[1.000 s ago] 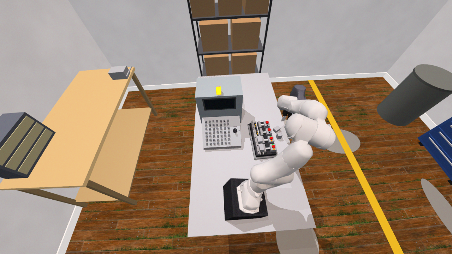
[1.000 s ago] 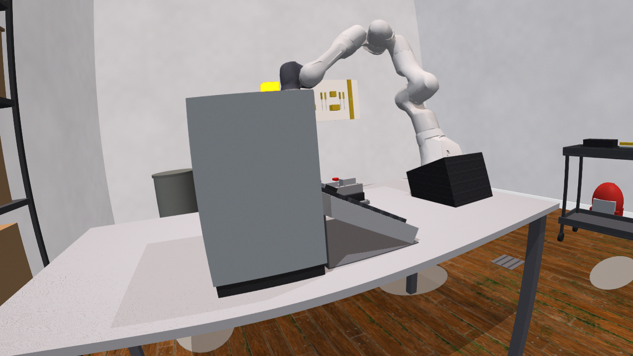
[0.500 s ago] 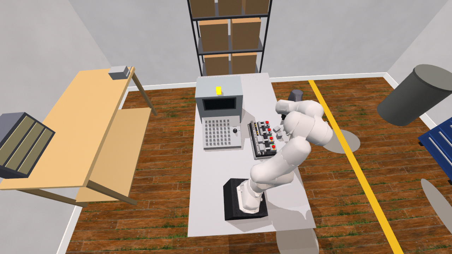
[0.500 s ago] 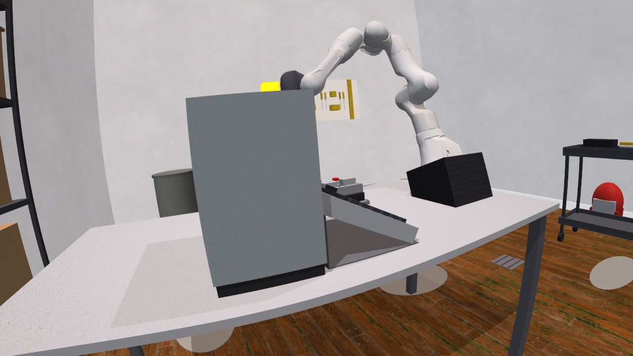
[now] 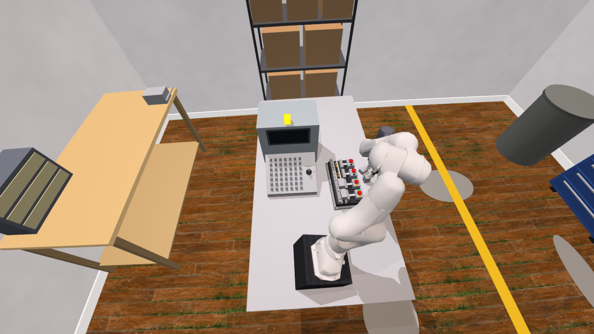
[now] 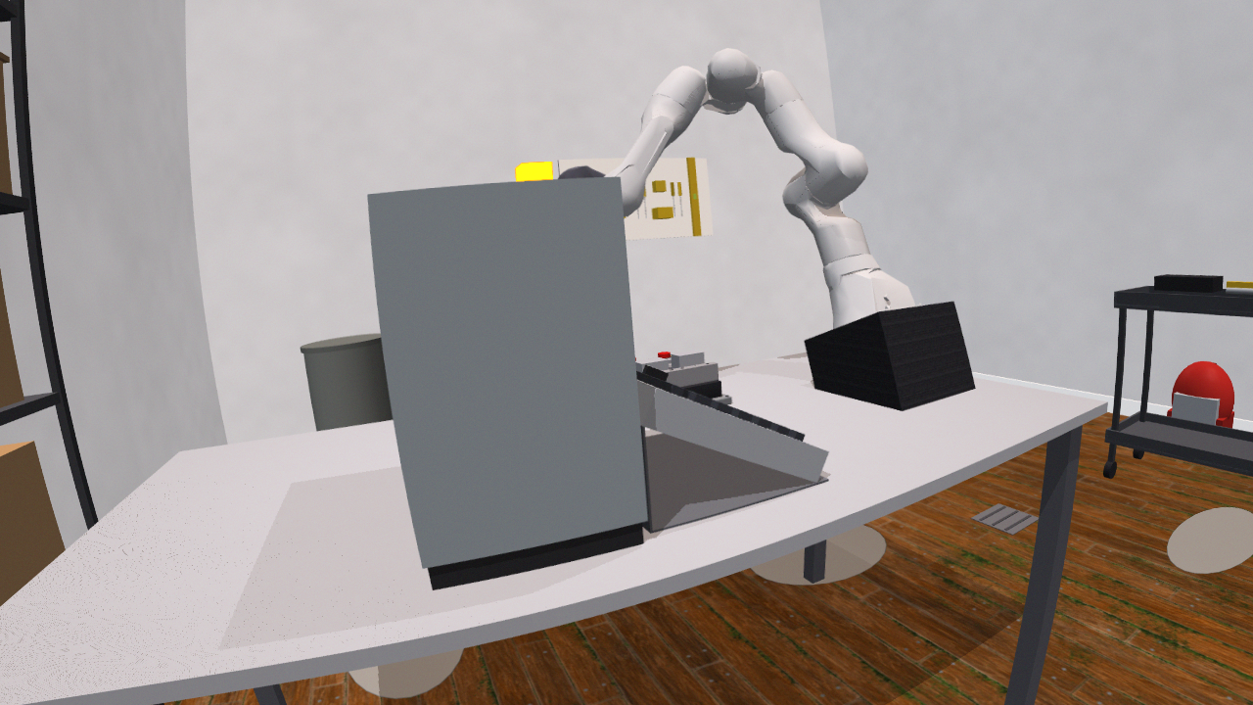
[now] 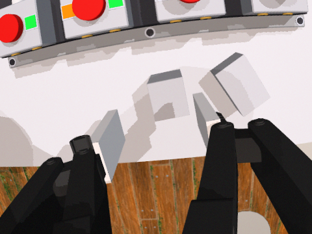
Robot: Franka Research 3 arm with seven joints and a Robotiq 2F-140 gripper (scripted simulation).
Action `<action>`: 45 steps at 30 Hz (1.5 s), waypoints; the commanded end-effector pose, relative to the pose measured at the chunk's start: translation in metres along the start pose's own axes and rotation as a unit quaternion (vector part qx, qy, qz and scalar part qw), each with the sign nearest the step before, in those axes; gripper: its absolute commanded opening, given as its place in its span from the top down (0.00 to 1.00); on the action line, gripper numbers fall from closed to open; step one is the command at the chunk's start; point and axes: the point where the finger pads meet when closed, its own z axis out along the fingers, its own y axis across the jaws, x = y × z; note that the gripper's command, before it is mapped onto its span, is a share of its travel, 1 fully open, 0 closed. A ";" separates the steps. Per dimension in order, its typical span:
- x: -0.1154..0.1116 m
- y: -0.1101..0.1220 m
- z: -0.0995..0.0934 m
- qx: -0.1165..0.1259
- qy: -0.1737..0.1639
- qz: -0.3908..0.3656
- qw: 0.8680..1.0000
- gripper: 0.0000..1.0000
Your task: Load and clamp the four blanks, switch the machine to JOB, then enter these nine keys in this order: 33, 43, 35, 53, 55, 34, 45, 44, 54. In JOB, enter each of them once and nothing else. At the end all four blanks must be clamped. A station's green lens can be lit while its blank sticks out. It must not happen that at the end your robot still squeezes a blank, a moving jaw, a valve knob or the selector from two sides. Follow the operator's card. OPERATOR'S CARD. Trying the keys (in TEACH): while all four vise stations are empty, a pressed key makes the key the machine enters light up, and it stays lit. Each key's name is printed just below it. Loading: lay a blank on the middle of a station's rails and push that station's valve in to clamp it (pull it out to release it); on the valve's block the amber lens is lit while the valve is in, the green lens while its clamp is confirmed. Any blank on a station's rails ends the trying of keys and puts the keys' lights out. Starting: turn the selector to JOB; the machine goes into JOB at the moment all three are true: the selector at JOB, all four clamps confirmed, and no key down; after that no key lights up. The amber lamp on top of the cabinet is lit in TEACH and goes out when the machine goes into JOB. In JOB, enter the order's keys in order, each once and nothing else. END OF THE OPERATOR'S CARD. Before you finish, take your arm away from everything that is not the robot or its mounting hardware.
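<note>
Hanging over the bench (image 5: 274,232) (image 6: 919,438) (image 7: 91,88) near its edge, with the gripper (image 5: 373,166) (image 7: 157,117) partly open and nothing between its pads. Just ahead on the bench, near each other, one loose blank (image 5: 367,177) (image 7: 169,97) and, at an angle to it, another loose blank (image 5: 364,170) (image 7: 242,86). Beyond these, in the vise unit (image 5: 335,207) (image 7: 114,39), grey blanks on the two stations closest to the arm's base. At the second of those, both amber and green lit beside the red valve knob (image 5: 356,181) (image 7: 88,4); at the end one, green lit beside the red end knob (image 5: 359,192) (image 7: 10,28). Farther across, the black selector (image 5: 308,171) on the sloping key panel (image 5: 310,184) (image 6: 735,438). Behind the panel, the grey cabinet (image 5: 269,114) (image 6: 508,368), with the amber lamp (image 5: 287,119) (image 6: 533,170) lit on top. Farthest off, a dark shelf rack (image 5: 301,68) with cardboard boxes (image 5: 280,48).
</note>
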 end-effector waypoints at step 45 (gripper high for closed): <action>-0.001 0.009 0.049 -0.012 -0.002 -0.004 1.000 0.60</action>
